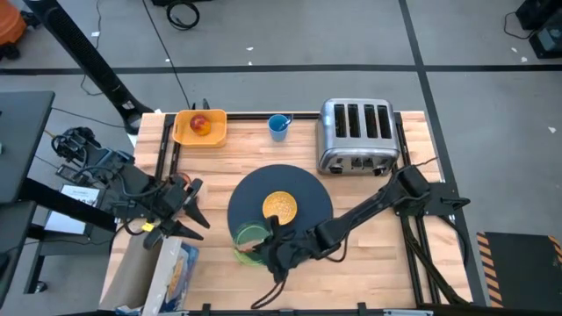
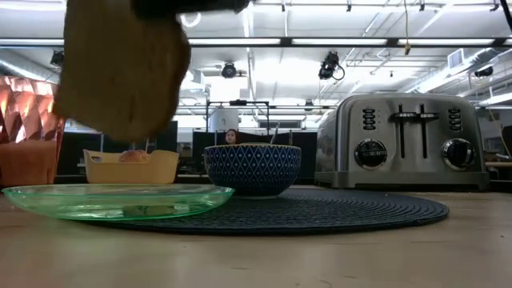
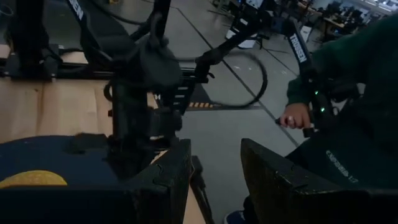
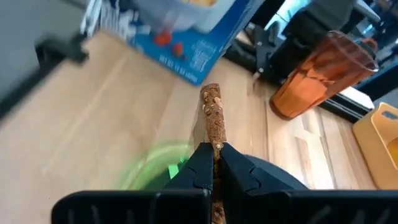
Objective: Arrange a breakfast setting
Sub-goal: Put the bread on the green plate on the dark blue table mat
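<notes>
Pinching a slice of toast (image 4: 213,115) edge-on, the right gripper (image 4: 213,163) fingers hold it upright above the green plate (image 2: 112,200), clear of its rim. That plate overlaps the dark mat's (image 1: 307,189) near edge, beside the yellow bowl (image 1: 279,205). Away from the mat, the left gripper (image 3: 214,171) waits, fingers spread.

Left tool (image 3: 214,180) is seen with its two dark fingers (image 3: 280,180) parted, nothing between them. The other arm (image 3: 140,93) is shown above the dark mat (image 3: 50,155) and yellow bowl (image 3: 31,179). A person's hand (image 3: 297,117) is seen at right, gripping a handle.
</notes>
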Robot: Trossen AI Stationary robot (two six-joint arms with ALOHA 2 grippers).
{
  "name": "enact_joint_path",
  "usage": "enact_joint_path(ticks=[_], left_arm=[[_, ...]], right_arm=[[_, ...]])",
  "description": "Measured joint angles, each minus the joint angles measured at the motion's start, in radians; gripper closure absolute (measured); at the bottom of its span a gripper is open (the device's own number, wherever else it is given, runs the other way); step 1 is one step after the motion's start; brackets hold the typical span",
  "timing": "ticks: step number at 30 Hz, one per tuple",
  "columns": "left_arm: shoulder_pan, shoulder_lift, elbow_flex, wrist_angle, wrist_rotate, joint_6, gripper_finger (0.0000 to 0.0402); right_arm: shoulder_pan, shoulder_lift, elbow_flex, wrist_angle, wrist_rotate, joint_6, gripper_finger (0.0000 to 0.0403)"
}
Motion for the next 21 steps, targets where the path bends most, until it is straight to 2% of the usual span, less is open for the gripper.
enact_joint_path(ticks=[11, 21], left_arm=[[0.000, 0.012, 0.000, -0.027, -0.001, -0.012, 0.0255], [0.004, 0.065, 0.000, -0.028, -0.020, -0.011, 0.0255]], right_arm=[[0.004, 0.117, 0.000, 0.070, 0.123, -0.277, 0.0390], [0.003, 0.119, -0.001, 0.054, 0.104, -0.334, 0.0390]])
